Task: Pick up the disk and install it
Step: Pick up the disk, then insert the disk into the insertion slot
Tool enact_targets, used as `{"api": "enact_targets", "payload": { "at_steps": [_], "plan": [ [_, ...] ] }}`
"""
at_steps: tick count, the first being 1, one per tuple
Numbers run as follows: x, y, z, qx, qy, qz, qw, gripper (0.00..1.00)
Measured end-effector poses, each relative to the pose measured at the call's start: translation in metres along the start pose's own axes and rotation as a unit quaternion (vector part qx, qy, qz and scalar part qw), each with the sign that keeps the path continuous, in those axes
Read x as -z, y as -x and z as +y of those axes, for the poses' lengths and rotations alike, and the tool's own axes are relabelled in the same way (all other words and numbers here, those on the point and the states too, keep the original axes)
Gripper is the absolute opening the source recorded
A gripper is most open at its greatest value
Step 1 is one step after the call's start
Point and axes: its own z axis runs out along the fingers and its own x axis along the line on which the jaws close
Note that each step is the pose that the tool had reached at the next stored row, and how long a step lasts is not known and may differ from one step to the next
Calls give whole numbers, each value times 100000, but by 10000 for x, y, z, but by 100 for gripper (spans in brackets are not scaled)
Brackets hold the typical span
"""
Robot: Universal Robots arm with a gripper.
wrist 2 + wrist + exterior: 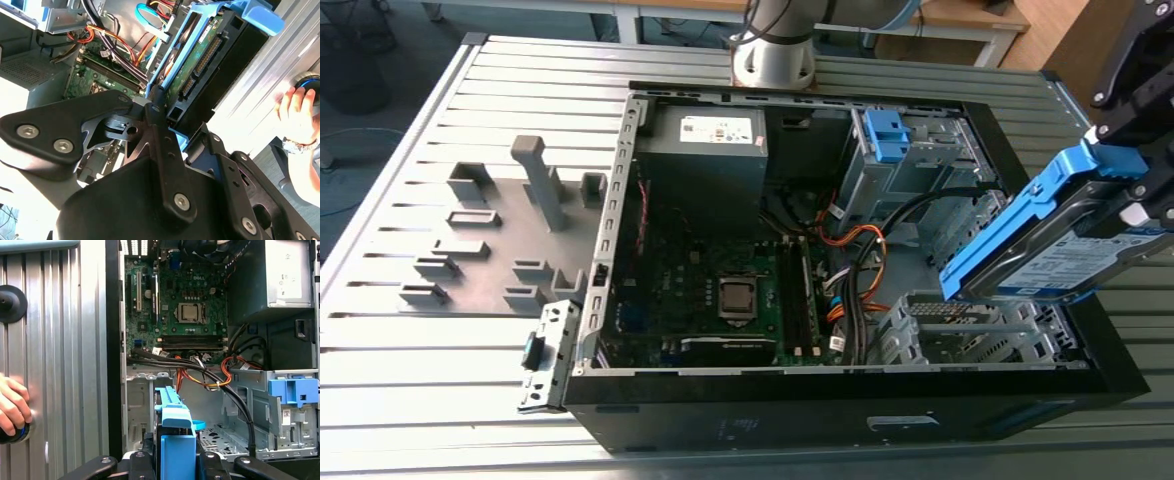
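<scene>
Ribbed grey metal makes up the surface point(427, 330), and on it lies an open computer case point(854, 400) with its motherboard point(720, 290) facing up. A grey power-supply box point(707, 150) sits at the far end of the case, and a bare blue bracket point(885, 140) is mounted in the cage beside it.

The gripper point(177, 460) is closed on the disk point(1067, 240), clamping it by its blue side rails. In the exterior view the disk hangs tilted on edge above the case's right wall, at the exterior view's right, clear of the chassis and just over the empty perforated drive cage point(961, 330) at the near right corner. In the second wrist view its connector edge and circuit board face the case interior. A person's hand point(12, 407) rests on a dark knob on the surface outside the case, well apart from the disk.

To seat it well, I judge the disk should be levelled so both rails line up with the cage's guides before any downward push. The orange and black cables point(854, 260) run close to the cage, so they could snag a rail. A tilted entry would likely jam one rail
</scene>
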Motion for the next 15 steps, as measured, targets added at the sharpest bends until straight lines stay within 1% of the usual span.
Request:
{"api": "enact_targets", "payload": {
  "at_steps": [6,15],
  "plan": [
    [-20,-2,0,0,-1,3,100000,36],
    [-22,-2,-1,-2,0,4,100000,36]
  ]
}}
